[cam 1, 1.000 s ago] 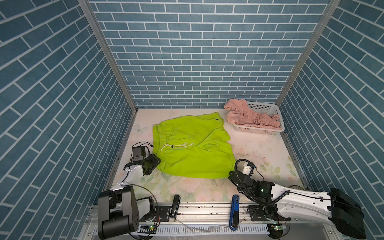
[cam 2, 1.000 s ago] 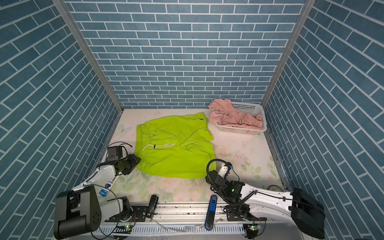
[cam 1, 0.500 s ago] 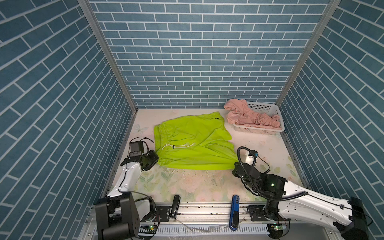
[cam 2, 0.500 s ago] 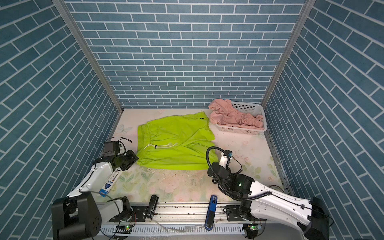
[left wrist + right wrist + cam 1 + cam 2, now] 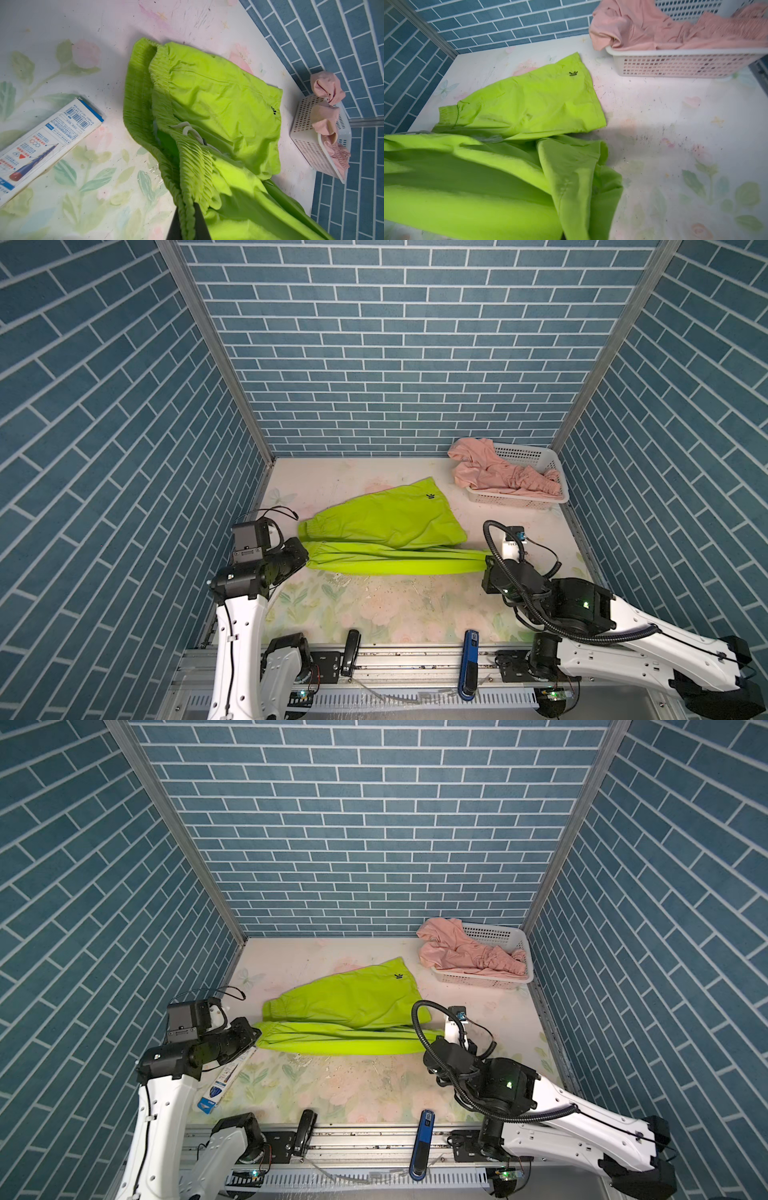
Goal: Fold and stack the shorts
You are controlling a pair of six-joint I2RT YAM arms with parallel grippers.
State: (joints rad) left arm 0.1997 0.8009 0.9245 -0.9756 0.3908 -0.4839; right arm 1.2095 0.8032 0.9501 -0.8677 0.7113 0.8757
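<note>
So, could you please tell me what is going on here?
Both arms are folding the lime-green shorts. The left fingers are shut on the waistband, the right fingers on the leg end, holding the near half taut above the table while the far half lies flat. The pink shorts sit crumpled in the white basket.

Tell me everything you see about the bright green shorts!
The green shorts are bright lime, thin, crinkly-looking fabric with a gathered elastic waistband, a white drawstring and a tiny dark logo. The far half lies flat on the flowery table. The near half is raised and stretched into a long band between the left end effector, shut on the waistband, and the right end effector, shut on the leg end.
</note>
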